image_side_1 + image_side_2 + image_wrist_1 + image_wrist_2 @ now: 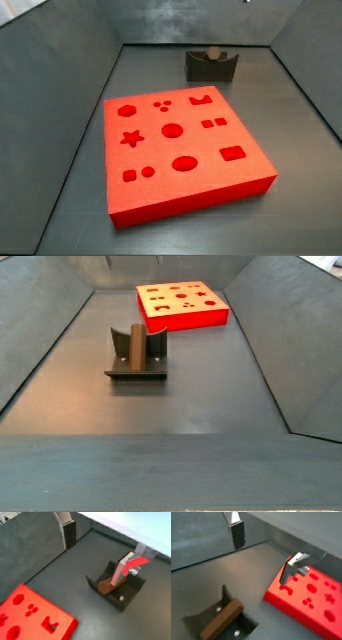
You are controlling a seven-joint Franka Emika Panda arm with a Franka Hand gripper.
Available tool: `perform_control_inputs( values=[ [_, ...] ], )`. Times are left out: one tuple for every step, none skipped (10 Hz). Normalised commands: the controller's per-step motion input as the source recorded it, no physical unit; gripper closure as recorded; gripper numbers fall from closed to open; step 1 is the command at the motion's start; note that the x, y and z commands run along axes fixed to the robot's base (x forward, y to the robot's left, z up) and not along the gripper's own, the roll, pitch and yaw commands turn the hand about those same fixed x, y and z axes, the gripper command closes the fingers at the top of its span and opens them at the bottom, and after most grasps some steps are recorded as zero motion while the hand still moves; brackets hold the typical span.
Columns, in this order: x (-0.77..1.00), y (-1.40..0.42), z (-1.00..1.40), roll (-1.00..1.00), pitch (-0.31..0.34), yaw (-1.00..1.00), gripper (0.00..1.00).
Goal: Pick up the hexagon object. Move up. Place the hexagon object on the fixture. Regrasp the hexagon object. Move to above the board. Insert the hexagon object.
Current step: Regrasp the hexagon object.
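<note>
Hexagon object (224,618) on fixture (211,619), tool (264,552) above, empty.

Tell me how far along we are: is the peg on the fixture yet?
Yes: the peg lies in the fixture, so pick and place look done. The gripper is above it, open and empty. Left: regrasp, move over the board, insert.

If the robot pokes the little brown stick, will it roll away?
Probably not: the hexagon object rests in the fixture, which likely cradles it. It looks rigid, and flat sides should resist rolling. The end effector hangs open above, apart.
</note>
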Motion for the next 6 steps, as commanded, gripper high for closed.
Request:
perform_control_inputs(
  values=[
    [-0.05,-0.02,0.00,1.00,0.009,0.04,0.00],
    [-0.04,-0.02,0.01,1.00,0.003,0.04,0.00],
    [-0.04,-0.02,0.01,1.00,-0.003,0.04,0.00],
    [-0.03,-0.02,0.01,1.00,-0.009,0.04,0.00],
    [-0.03,-0.02,0.01,1.00,-0.013,0.04,0.00],
    [-0.03,-0.02,0.00,1.00,-0.012,0.04,0.00]
  ],
)
